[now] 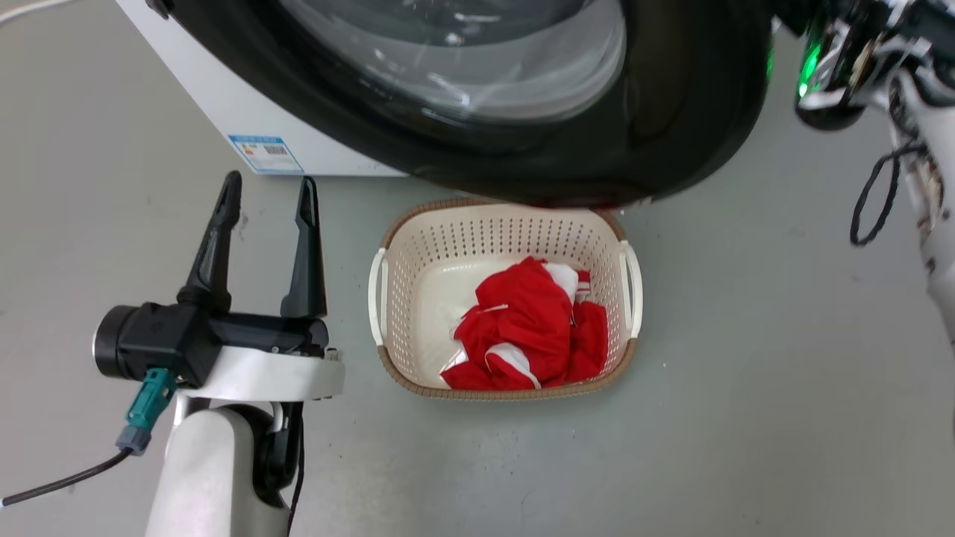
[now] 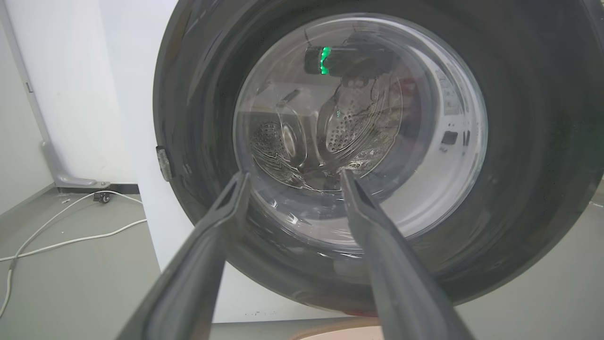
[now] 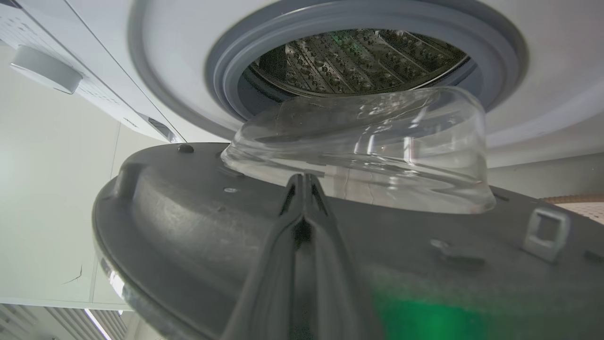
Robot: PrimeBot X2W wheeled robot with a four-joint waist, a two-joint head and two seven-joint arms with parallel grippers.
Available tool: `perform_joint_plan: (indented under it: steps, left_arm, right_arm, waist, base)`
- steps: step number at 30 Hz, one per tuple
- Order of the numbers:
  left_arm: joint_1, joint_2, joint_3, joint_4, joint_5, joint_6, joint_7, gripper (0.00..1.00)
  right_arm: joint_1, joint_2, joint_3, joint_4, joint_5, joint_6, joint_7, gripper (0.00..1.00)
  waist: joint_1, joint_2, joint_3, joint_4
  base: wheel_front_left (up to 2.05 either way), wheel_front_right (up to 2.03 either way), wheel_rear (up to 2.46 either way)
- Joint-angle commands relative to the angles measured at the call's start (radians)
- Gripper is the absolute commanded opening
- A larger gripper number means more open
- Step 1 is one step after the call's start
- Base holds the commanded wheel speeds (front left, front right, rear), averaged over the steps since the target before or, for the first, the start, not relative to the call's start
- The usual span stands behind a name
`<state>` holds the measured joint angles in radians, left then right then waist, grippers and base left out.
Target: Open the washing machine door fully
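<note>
Washing machine door (image 1: 671,112): stood open, swung out from the white machine (image 1: 216,82), lower edge over the far rim of the basket (image 1: 382,358) with red cloth (image 1: 533,321). Left pincer (image 1: 270,181): spread wide, gripped nothing, pointed at the door's front. Right pincer (image 3: 304,177): pressed fully together, nothing between, tips at the door's grey inner face beside the glass bowl (image 3: 368,141).

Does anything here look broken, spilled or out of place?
Nothing broken or spilled. The laundry basket sits partly under the open washing machine door, red clothes crumpled inside, and a white cable trails loose on the floor.
</note>
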<state>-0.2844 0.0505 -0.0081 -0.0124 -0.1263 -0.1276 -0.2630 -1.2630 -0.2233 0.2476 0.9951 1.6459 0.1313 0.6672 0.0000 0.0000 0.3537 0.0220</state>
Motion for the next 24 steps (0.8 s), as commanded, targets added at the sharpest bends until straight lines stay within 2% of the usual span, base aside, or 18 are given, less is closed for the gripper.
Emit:
perform_joint_plan:
  steps: [1,12,24]
  left_arm:
    - [0.016,-0.001,-0.003,0.003,0.004,0.005,-0.002,1.00]
    - [0.090,-0.001,-0.023,0.040,0.006,0.014,-0.002,1.00]
    - [0.122,-0.001,-0.046,0.061,-0.003,0.031,-0.002,1.00]
  right_arm:
    - [0.045,0.012,0.014,-0.004,0.000,-0.001,0.020,0.00]
    - [0.253,0.062,0.049,-0.103,0.035,-0.001,0.126,0.00]
    - [0.389,0.146,0.152,-0.233,0.018,-0.001,0.186,0.00]
  waist:
    - [0.0000,0.0000,-0.028,-0.003]
    - [0.0000,0.0000,-0.151,0.014]
    - [0.0000,0.0000,-0.207,0.038]
  base:
    - [0.00,0.00,0.00]
    - [0.00,0.00,0.00]
    - [0.00,0.00,0.00]
